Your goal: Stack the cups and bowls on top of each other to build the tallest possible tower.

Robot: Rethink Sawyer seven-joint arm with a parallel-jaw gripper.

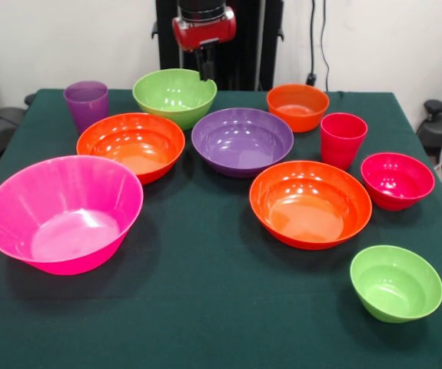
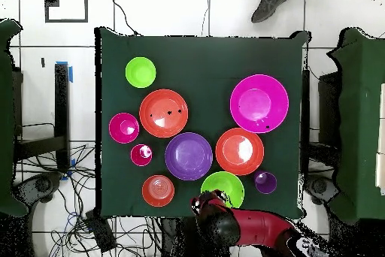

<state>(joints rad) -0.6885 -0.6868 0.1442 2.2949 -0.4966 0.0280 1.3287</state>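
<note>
Several bowls and two cups stand apart on the green table (image 1: pixel 205 323); nothing is stacked. In the front view there is a hot pink bowl (image 1: pixel 63 211), two wide orange bowls (image 1: pixel 131 144) (image 1: pixel 310 202), a purple bowl (image 1: pixel 242 140), a small orange bowl (image 1: pixel 297 106), a red-pink bowl (image 1: pixel 397 179), a small lime bowl (image 1: pixel 396 282) and a larger lime bowl (image 1: pixel 174 94). The purple cup (image 1: pixel 87 104) is at the far left and the red-pink cup (image 1: pixel 342 138) right of the purple bowl. My gripper (image 1: pixel 204 71) hangs at the far rim of the larger lime bowl (image 2: pixel 222 188), holding nothing; it also shows in the overhead view (image 2: pixel 204 204).
The robot's black pedestal (image 1: pixel 213 31) stands behind the table. A person's shoe (image 2: pixel 271 4) shows on the floor beyond the table's far edge in the overhead view. Cables (image 2: pixel 83 216) lie on the floor beside the table.
</note>
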